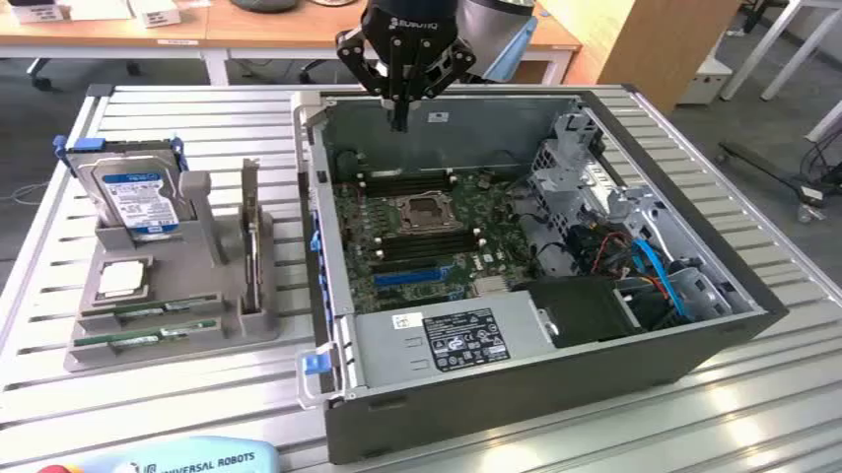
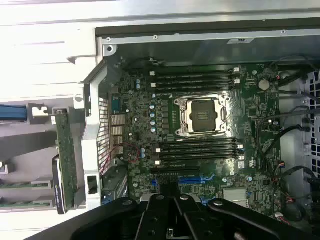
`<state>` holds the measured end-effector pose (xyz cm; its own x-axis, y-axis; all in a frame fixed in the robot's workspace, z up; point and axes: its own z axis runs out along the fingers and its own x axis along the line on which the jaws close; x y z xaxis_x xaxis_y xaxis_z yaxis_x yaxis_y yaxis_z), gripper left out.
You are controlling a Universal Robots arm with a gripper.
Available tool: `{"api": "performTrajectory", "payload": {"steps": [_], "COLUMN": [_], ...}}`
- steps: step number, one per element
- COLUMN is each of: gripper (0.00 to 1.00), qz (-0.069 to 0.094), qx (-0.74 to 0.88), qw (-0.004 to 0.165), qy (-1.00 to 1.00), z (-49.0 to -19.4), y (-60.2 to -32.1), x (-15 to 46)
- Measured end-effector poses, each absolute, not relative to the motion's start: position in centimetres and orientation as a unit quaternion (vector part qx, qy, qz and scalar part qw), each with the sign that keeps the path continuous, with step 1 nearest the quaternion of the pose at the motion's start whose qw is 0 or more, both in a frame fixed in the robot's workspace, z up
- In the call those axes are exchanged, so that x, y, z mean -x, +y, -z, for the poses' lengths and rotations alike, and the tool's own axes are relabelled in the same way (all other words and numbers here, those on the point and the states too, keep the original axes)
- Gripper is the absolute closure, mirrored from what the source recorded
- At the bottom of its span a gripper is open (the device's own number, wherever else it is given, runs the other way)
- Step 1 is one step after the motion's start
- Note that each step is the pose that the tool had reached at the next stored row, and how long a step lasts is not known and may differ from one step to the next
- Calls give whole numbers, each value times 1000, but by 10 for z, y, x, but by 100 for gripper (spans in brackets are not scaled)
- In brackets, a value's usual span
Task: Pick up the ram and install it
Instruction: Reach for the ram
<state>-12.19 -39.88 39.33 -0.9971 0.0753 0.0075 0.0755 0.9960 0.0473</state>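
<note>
**A:** Where is the ram (image 1: 145,313) right now?

**B:** In the exterior view it stands on its long edge in a front groove of the grey holder (image 1: 211,296). The holder sits on the slatted surface (image 1: 197,118), at about nine o'clock from the computer case (image 1: 526,394). A second green stick stands just beside it. Nothing is touching either one.

**A:** And the pincer (image 1: 400,120)?

**B:** It is hovering over the motherboard inside the case. Its fingers are pressed together to a point with nothing between them, and it is well apart from the holder.

**A:** Why are the parts laid out like that?

**B:** My guess is that each part has its own seat so the arm finds it in a known spot. The hard drive (image 1: 132,197) stands upright at the back of the holder. The expansion card (image 1: 250,222) stands on edge at three o'clock of the drive, and a pale square chip (image 1: 121,279) rests in a recess in front of the drive. The sticks stand on edge with their upper long edges exposed, which probably gives the fingers something to pinch.

**A:** And the case?

**B:** It lies on its side with the panel off, so the motherboard (image 1: 394,236) faces up. That likely lets a straight descent reach the slots. In the wrist view, the black memory slots (image 2: 192,80) on both sides of the processor socket (image 2: 202,116) look empty. I cannot tell how their latches stand.

**A:** So how far along is the task?

**B:** Judging by how things lie, the pickup has not been done yet.
</note>
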Motion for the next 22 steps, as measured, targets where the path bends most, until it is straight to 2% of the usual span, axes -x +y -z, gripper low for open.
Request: {"api": "performTrajectory", "payload": {"steps": [22], "gripper": [90], "qz": [24], "qx": [38], "qw": [3], "qy": [-999], "z": [-393], "y": [-399], "x": [126]}}
